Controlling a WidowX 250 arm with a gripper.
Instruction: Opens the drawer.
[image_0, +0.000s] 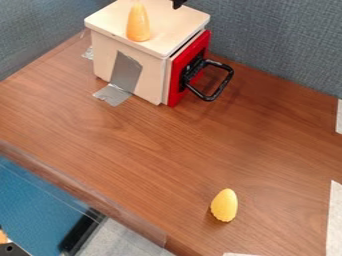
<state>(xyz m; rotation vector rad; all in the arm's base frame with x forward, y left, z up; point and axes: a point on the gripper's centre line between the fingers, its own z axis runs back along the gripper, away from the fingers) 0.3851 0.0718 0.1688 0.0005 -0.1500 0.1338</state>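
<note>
So the red drawer front is below the claw, looks pretty much shut, and its black loop handle sticks out below and right of the claw. Can't tell if the claw is gripping or released. I'd swing it clear of the wooden box, drop to the loop, hook or grab the outer bar, then pull straight out; a sideways tug could jam it. Mind the orange cone-shaped thing left of the claw on the box top, easy to knock.
</note>
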